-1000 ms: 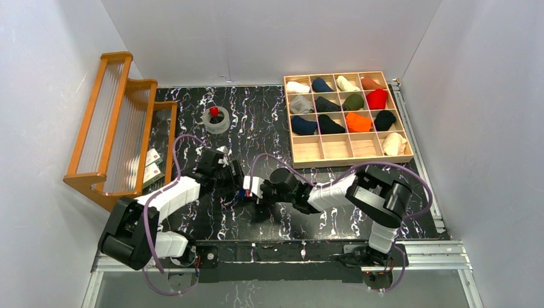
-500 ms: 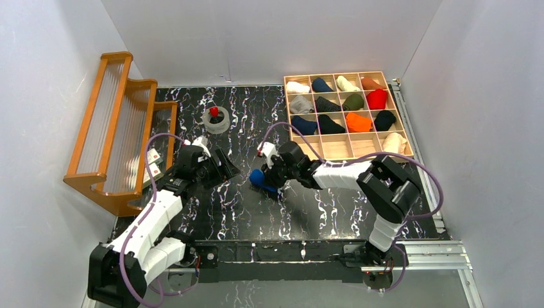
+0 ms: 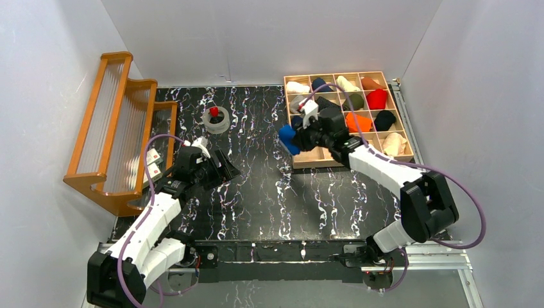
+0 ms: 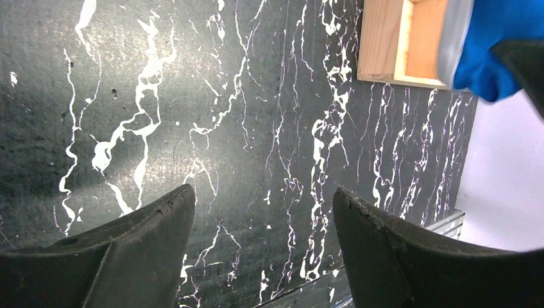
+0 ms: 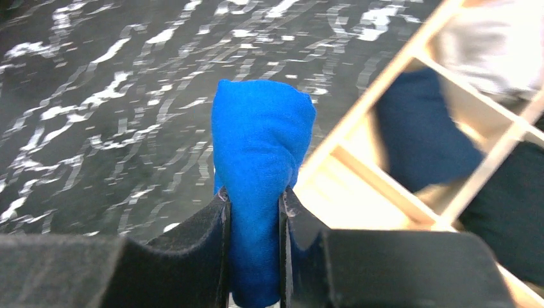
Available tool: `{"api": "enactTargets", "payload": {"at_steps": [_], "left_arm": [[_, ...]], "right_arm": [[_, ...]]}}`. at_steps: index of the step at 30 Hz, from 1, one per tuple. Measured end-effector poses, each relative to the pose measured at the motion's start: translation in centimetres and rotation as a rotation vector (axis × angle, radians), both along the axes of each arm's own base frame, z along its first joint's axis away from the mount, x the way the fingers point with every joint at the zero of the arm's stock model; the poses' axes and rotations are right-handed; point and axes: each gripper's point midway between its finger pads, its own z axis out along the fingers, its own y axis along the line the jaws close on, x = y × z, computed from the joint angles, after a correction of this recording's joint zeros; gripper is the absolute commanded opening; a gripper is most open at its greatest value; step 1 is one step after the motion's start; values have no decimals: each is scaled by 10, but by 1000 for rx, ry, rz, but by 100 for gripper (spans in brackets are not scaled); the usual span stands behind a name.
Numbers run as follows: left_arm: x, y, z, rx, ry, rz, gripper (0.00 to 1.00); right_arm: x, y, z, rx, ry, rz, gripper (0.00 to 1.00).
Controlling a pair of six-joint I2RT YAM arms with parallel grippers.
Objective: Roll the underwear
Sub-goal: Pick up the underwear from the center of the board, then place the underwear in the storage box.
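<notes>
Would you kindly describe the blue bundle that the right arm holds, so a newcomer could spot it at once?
Find the wooden grid tray at the far right of the table. Beside its left edge hangs the right gripper, and shut in its jaws is the blue bundle. Unlike its neighbours it sits in no compartment, and it is brighter than the navy rolls.
</notes>
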Motion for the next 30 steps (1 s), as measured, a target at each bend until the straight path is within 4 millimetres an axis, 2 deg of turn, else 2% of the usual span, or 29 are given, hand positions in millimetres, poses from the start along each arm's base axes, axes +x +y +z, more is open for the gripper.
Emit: {"api": "enactTargets", "payload": {"at_steps": [3,9,13,15,19,24,27,30], "left_arm": [[-2,-3,0,-11,6,-14,75],[-5,-8,1,-32,12,-42,75],[-8,-11,2,-43,13,-69,75],[-9,-13,2,-46,14,-84,75],[-12,-14,0,-40,21,-110,75],[-18,-14,-8,-24,51,-142,74],[-21,-14,-13,-15,74,-158,74],[-22,-15,-16,-13,86,-168,74]], "right_arm": [[30,-40,6,-34,-45,-103,1],[72,-120,2,-137,-103,-274,1],[84,-180,-7,-214,-161,-345,1],[83,-212,-18,-264,-182,-364,1],[81,-260,-37,-373,-213,-379,1],[86,-289,-33,-451,-305,-314,1],[90,-297,-33,-512,-363,-262,1],[92,-300,-43,-546,-374,-211,1]]}}
